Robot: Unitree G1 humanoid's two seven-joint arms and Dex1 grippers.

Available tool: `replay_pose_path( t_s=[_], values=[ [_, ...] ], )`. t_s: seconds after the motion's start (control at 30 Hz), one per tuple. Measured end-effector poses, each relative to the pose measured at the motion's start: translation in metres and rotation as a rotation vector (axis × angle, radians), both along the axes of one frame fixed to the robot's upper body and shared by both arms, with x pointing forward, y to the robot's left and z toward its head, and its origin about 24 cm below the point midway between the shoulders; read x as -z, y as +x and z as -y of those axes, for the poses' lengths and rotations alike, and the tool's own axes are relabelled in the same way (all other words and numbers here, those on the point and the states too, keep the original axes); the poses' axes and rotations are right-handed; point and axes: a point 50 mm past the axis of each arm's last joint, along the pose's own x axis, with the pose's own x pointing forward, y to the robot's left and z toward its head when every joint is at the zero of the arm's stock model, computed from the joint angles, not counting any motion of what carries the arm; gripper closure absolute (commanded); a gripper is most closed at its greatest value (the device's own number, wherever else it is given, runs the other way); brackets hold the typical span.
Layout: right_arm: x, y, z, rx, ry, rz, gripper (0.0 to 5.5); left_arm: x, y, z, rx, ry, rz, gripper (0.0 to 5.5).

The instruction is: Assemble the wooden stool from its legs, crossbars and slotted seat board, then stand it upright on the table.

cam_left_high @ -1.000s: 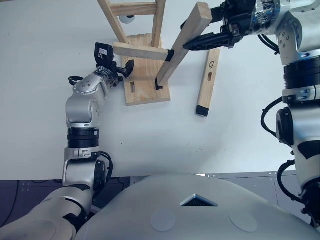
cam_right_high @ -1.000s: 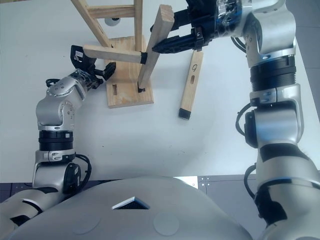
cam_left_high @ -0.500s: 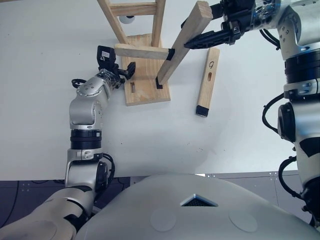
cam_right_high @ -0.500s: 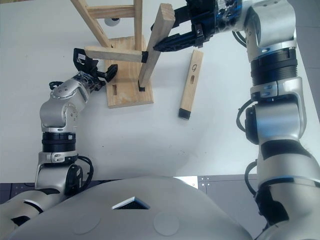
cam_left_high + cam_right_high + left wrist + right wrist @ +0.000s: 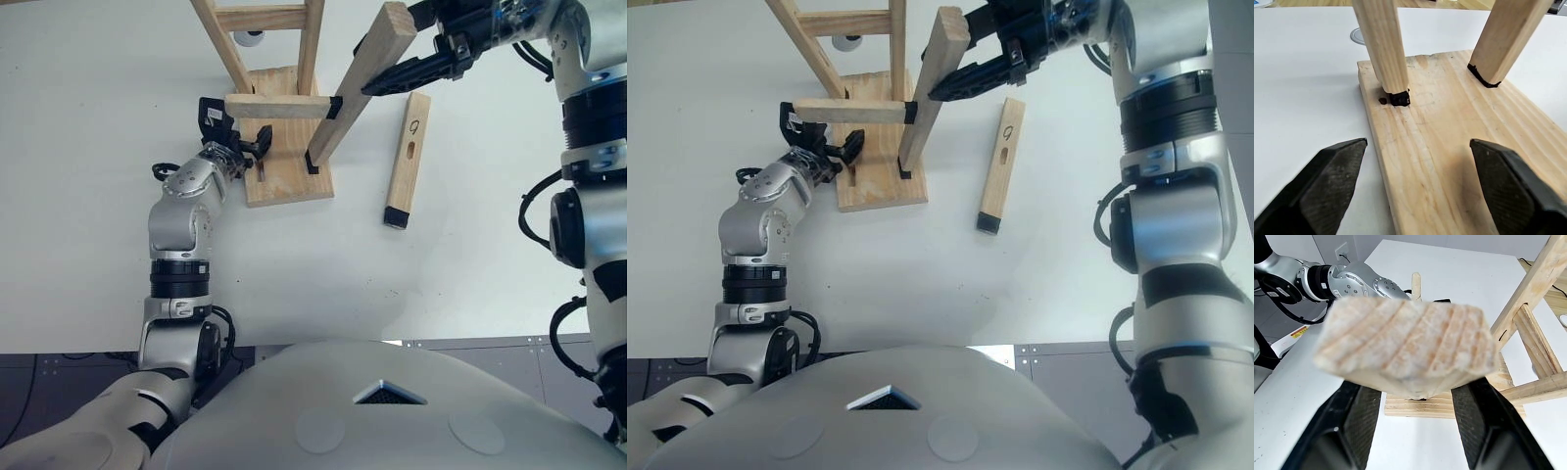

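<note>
Left wrist view brings out grain – the pale, ridged seat board [image 5: 1449, 142] flat on the white tabletop [image 5: 98, 147], two square legs [image 5: 1386, 54] with black-tipped feet seated in it, the left tool [image 5: 1418, 166] spread wide astride its end. Right wrist view adds a third, tilted leg [image 5: 1405, 342] – rough end grain – with the right tool [image 5: 1413, 396] clenched on it. The eye views give two crossbars [image 5: 279, 105] and one slotted fourth leg [image 5: 406, 157] lying loose

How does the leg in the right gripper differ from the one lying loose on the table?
The gripped leg stands tilted, foot on the seat board; the loose leg lies flat on the table. The gripped leg carries a crossbar; the loose leg's slot is empty. Both are pale wood with a black end.
</note>
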Motion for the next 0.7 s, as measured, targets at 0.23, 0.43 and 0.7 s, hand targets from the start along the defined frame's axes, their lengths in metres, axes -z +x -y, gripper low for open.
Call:
replay_pose_path(
  t_s=[0.23,0.43,0.7],
  values=[
    [-0.003,0.001,-0.001,0.003,-0.016,-0.005,3.45,0.002,-0.001,0.001,-0.011,-0.006,0.006,1.62],
    [-0.006,0.000,-0.004,-0.008,-0.042,0.009,3.45,0.002,-0.001,0.001,-0.021,-0.004,0.008,1.62],
    [-0.008,-0.001,0.015,0.046,-0.209,0.031,3.45,0.005,-0.003,0.001,-0.033,-0.004,-0.001,1.62]
  ],
)
